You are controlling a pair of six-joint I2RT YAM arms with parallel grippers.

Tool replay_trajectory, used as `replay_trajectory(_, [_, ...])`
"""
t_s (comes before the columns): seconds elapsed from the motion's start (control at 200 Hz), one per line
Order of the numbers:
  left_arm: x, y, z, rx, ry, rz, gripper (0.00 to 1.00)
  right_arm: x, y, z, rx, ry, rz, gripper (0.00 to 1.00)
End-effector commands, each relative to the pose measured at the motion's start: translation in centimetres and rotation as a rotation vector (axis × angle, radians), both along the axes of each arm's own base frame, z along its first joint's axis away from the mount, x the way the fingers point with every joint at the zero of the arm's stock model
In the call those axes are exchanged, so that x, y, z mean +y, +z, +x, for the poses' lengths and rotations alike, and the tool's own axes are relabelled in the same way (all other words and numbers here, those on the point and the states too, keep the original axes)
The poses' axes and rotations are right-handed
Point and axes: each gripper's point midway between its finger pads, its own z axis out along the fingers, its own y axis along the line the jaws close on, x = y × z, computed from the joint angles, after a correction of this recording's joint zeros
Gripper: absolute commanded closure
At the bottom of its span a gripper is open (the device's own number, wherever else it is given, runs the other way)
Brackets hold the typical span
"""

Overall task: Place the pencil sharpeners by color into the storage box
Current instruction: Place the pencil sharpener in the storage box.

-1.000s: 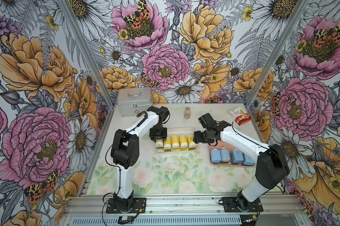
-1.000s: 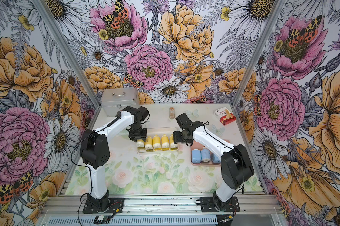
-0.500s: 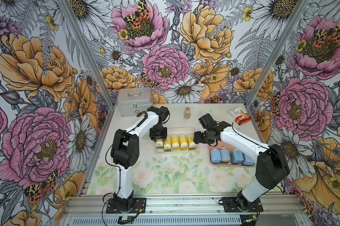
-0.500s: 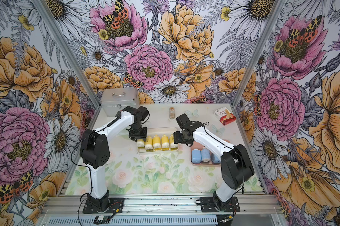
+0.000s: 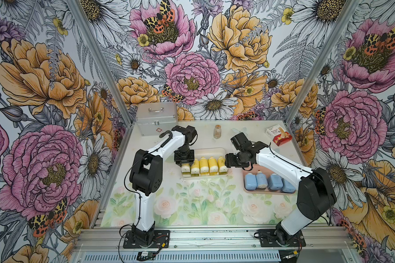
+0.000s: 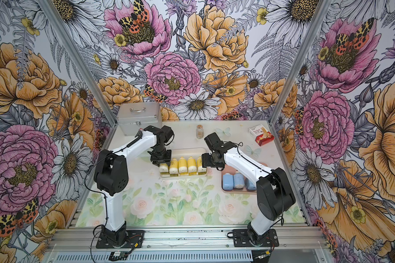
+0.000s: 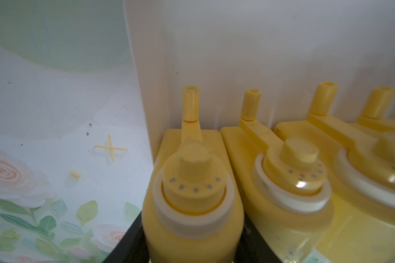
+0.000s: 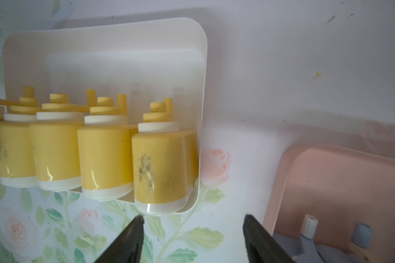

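Yellow sharpener [image 7: 192,205]: end one of five in the cream tray [image 5: 210,152], left jaws clamped on it.
Blue sharpeners [image 5: 261,181]: four in the pink tray [image 5: 269,192].
Right jaws: apart, empty.
Risk: rising before release drags the piece out, tipping its neighbour.

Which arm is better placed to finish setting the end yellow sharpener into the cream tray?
Left. The left gripper is shut on that yellow sharpener in the cream tray; the right gripper is open and empty beside it.
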Motion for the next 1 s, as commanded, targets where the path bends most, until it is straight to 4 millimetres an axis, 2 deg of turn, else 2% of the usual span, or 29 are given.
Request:
replay_trajectory(0.0, [-0.8,-0.8,0.1,0.002,0.009,-0.027,0.59,-0.3,0.7,0.4,-0.034,-0.005,0.004,0.29])
replay_trajectory(0.996, [0.2,-3.4,-0.4,0.046,0.034,-0.022,0.57,-0.4,0.4,0.4,-0.028,-0.006,0.003,0.29])
